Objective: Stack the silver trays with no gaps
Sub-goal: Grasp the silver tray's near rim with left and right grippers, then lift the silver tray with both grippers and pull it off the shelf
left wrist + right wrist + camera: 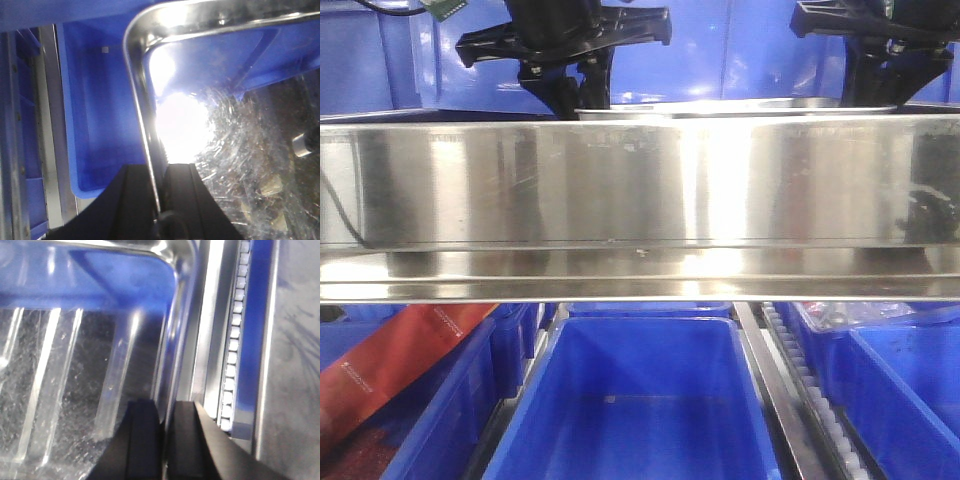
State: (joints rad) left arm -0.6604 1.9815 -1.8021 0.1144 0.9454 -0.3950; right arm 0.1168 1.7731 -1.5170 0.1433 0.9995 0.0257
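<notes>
Steel fills the view: the silver tray (640, 200) hangs above a blue bin (638, 400), left gripper (157, 175) and right gripper (162, 410) each pinched tight on its edge.

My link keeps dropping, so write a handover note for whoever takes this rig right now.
Left gripper: jaws shut on the rim of the silver tray.
Right gripper: jaws shut on its opposite edge.
The tray spans between both arms above a blue bin, behind the steel rail.
Done: two-arm grip.
To do: no second tray shows in any view, so stacking is unconfirmed; locate it, lower this one in squarely, check for gaps.
</notes>
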